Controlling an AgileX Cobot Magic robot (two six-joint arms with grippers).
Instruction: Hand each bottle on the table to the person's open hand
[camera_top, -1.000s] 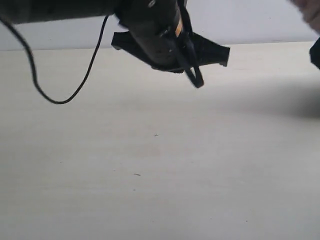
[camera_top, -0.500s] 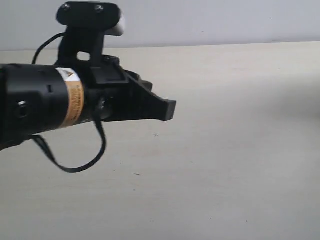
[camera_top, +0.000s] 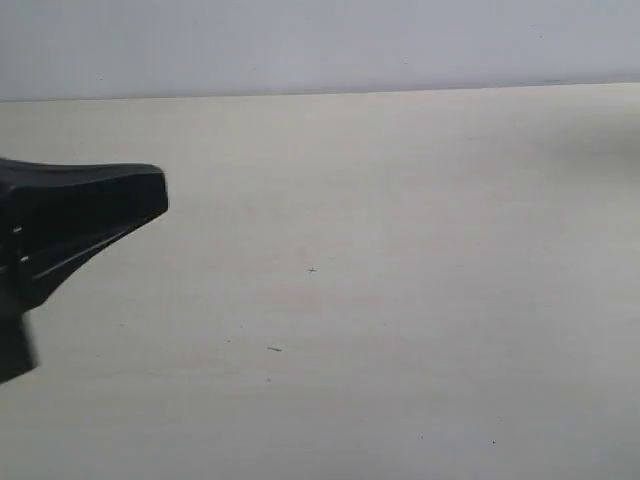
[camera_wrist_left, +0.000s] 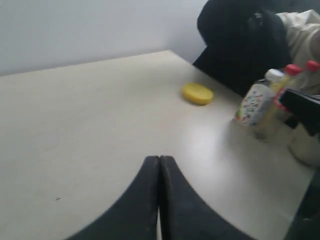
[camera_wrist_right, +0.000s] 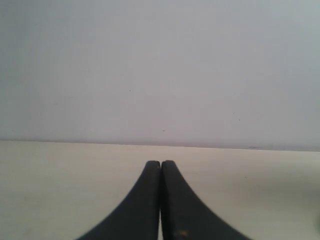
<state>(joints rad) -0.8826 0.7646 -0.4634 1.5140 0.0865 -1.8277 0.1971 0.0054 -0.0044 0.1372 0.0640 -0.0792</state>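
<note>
The bottles stand clustered at the table's corner in the left wrist view. One is clear with a white-green label. Behind it is a yellowish one with a red cap, then another red cap. A pale bottle is partly hidden behind a black part. My left gripper is shut and empty, well short of them; in the exterior view it juts in from the left edge. My right gripper is shut and empty over bare table. The person's open hand is out of view.
A flat yellow disc lies on the table to the left of the bottles in the left wrist view. A person in black clothing sits behind the bottles. A black part crosses in front of them. A pale wall backs the table.
The left arm swung from the top middle of the exterior view down to its left edge. The bit of hand at the top right corner has gone from view.
</note>
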